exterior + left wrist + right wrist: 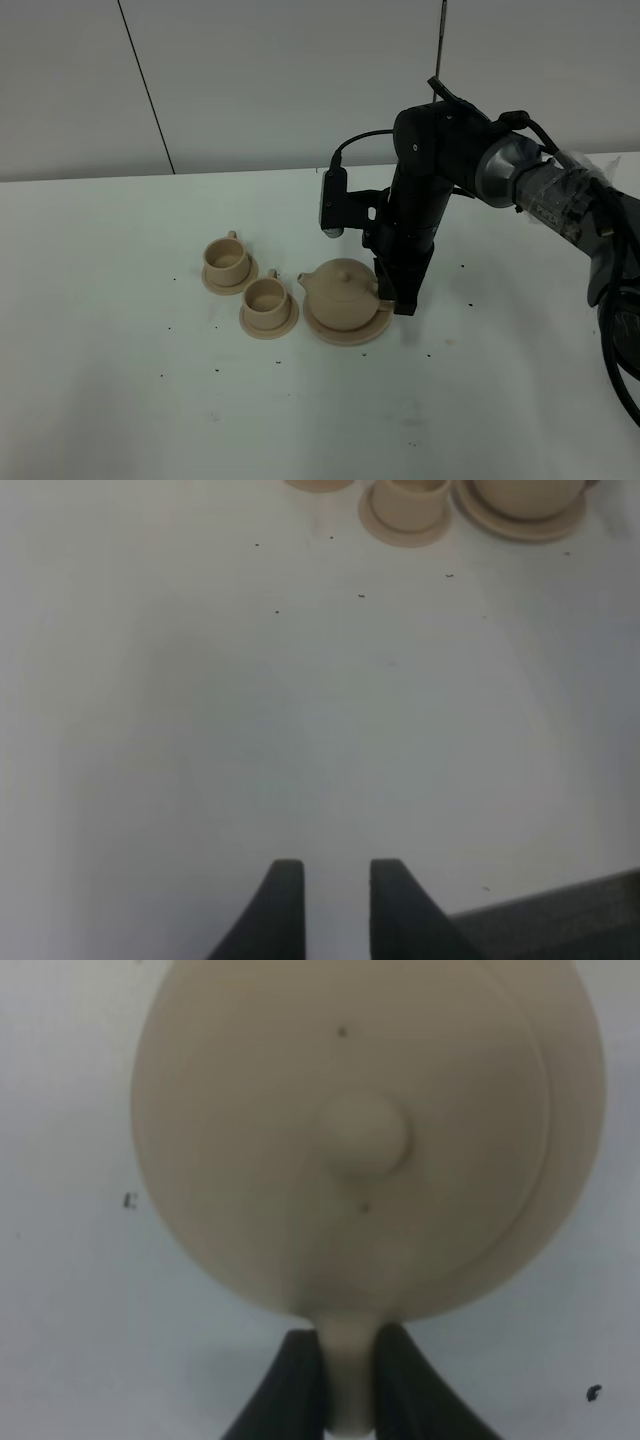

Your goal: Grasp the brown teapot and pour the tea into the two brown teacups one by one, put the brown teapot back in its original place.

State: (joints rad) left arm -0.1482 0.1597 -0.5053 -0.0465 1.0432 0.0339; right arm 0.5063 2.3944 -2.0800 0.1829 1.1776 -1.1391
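Note:
The brown teapot (pixel 343 287) sits on its original place, the wide saucer (pixel 340 334), with its spout pointing left. My right gripper (pixel 400 298) comes down at the pot's right side. The right wrist view looks down on the teapot (pixel 360 1140) and its lid knob, with the right gripper (pixel 350 1385) shut on the straight handle. The two brown teacups (pixel 227 260) (pixel 267 300) stand on small saucers left of the pot. In the left wrist view my left gripper (pixel 337 885) hovers over bare table, narrowly open and holding nothing, far from the near teacup (pixel 410 500) and the teapot (pixel 525 495).
The white table (pixel 120 350) carries small dark specks around the tea set. A wall runs along the back edge. The right arm's bulky black links and cables (pixel 560 200) reach in from the right. A grey strip (pixel 560 920) shows beside the left gripper.

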